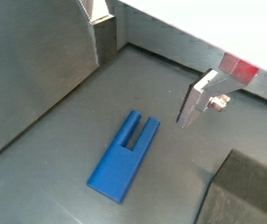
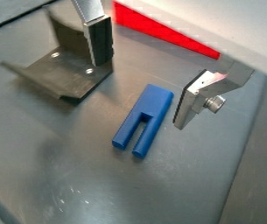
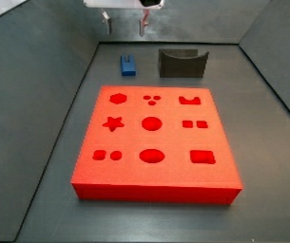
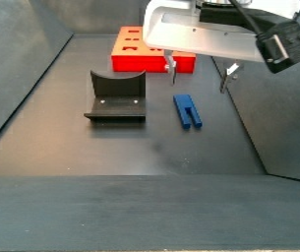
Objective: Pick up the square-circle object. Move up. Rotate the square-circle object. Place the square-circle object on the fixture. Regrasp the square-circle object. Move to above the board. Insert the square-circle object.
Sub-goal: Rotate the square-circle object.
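Blue square-circle object (image 2: 145, 121) lies free under the spread, empty gripper (image 2: 147, 66) — fixture (image 2: 63, 61) beside.

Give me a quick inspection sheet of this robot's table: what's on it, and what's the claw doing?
Surface: dark grey floor, bare around the parts.
Blue piece: lying flat on the floor, prongs showing, not held.
Fixture: standing beside the blue piece, nothing on it.
Board: red, recesses all vacant.
Clutter: nothing seen.
Gripper: open, hanging above the blue piece, fingers either side of it, nothing between them.
Cables: one black cable on the wrist.
Surroundings: grey walls.
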{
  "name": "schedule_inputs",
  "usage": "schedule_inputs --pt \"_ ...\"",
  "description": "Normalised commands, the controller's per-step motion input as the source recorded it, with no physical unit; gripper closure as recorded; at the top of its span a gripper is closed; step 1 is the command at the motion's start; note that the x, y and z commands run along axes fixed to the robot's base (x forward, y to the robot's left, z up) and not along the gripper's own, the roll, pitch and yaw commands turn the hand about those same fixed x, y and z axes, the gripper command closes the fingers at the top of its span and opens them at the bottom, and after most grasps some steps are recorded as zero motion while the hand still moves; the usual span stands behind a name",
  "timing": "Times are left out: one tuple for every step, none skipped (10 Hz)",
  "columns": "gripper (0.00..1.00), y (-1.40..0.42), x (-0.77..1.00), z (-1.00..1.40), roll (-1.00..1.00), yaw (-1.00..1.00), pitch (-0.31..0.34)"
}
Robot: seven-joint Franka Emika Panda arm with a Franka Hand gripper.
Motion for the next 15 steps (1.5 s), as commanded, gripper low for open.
schedule_inputs --pt "0.0 0.0 0.03 -0.04 -0.02 0.71 -0.031" --pt "0.0 0.0 0.03 -0.04 -0.02 0.4 -0.03" --pt "0.0 0.0 0.03 -0.04 -0.02 0.3 -0.03" --pt "0.0 0.0 0.0 -1.0 0.0 0.0 0.0" --pt "0.0 0.0 0.01 -1.0 0.0 -0.05 -0.017" --pt "0.0 0.0 0.02 -1.0 -0.01 -0.05 -0.036" --pt "0.0 0.0 0.02 -1.0 -0.02 -0.04 -0.039" --pt "0.0 0.0 0.03 -1.0 -0.05 -0.02 -0.049" --pt "0.0 0.01 0.04 -1.0 -0.07 -0.01 -0.056" --pt "0.0 0.01 0.05 -0.94 -0.09 -0.01 -0.061" --pt "0.0 0.01 0.04 -0.87 -0.1 0.0 -0.062" --pt "0.0 0.01 0.04 -0.73 -0.12 0.0 -0.071" --pt "0.0 0.01 0.04 -0.64 -0.13 0.0 -0.082" --pt "0.0 0.01 0.04 -0.53 -0.14 0.01 -0.088" --pt "0.0 0.01 0.04 -0.45 -0.15 0.01 -0.095"
